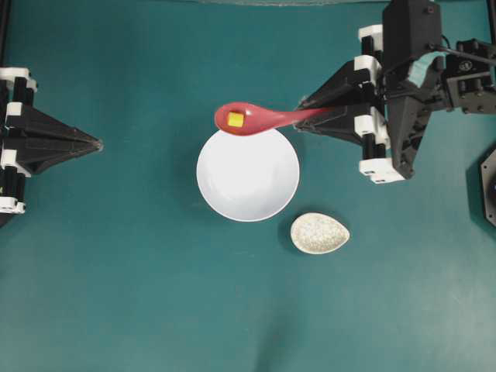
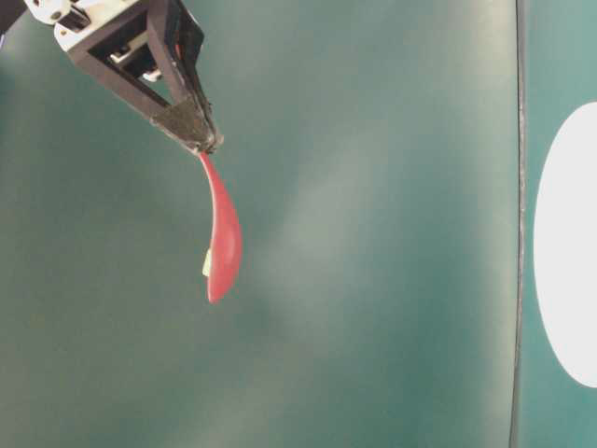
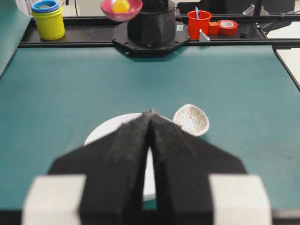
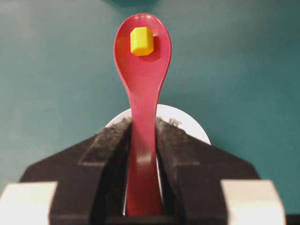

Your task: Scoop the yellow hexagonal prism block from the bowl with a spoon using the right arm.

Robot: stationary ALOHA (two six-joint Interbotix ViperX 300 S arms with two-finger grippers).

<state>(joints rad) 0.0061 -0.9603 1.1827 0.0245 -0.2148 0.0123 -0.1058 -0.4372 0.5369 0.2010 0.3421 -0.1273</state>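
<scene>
My right gripper (image 1: 304, 115) (image 4: 143, 124) is shut on the handle of the pink-red spoon (image 1: 260, 118) (image 4: 143, 75). It holds the spoon level in the air, scoop pointing left. The yellow hexagonal prism block (image 1: 235, 119) (image 4: 141, 41) lies in the scoop. The scoop hangs above the far rim of the white bowl (image 1: 248, 174) (image 4: 187, 124), which has nothing in it. In the table-level view the spoon (image 2: 222, 233) hangs from the gripper (image 2: 201, 140) clear of the table. My left gripper (image 1: 97, 144) (image 3: 151, 115) rests at the left, shut and holding nothing.
A small speckled beige spoon rest (image 1: 319, 233) (image 3: 191, 119) lies just right of the bowl's near side. Beyond the table's far edge stand stacked yellow and blue cups (image 3: 48, 18), a red cup (image 3: 198, 23) and a tape roll (image 3: 228, 26).
</scene>
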